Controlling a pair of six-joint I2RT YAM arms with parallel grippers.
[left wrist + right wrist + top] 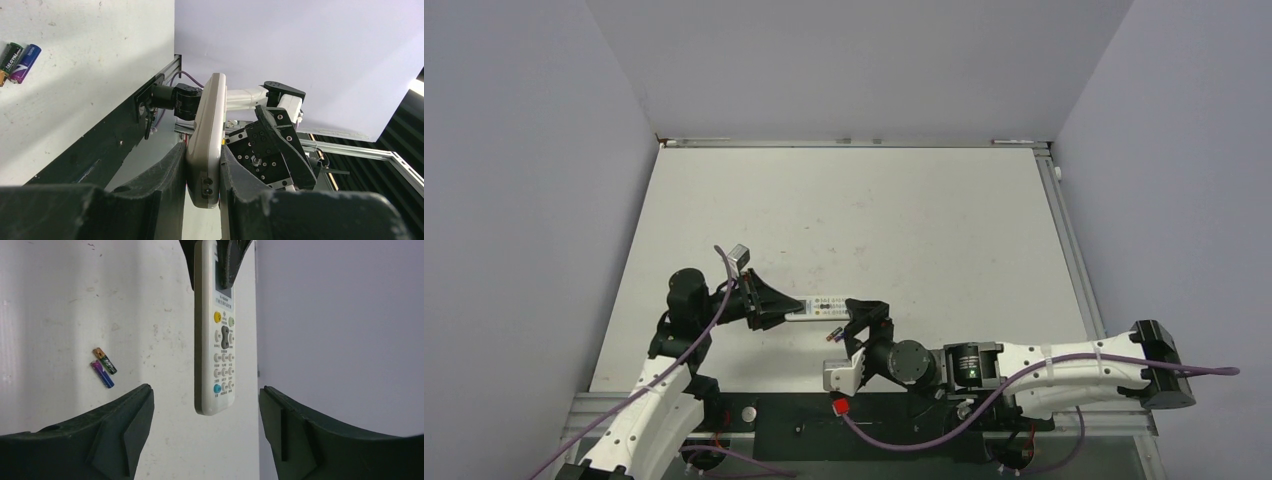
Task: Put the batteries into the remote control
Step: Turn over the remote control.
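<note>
Flanking the remote control (pixel 215 340), right pincer (pixel 205 388) stands clear of both edges.

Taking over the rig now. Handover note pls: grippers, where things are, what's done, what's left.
Left gripper: shut on the screen end of the remote, which looks to be held off the table.
Right gripper: open, jaws either side of the remote's free end, not touching it.
Batteries: both loose on the table, side by side, near the right gripper.
Done: remote picked up. Neither battery loaded.
Left: the remote's back is out of view, so check whether the cover is off. Then pick up and load both batteries.
</note>
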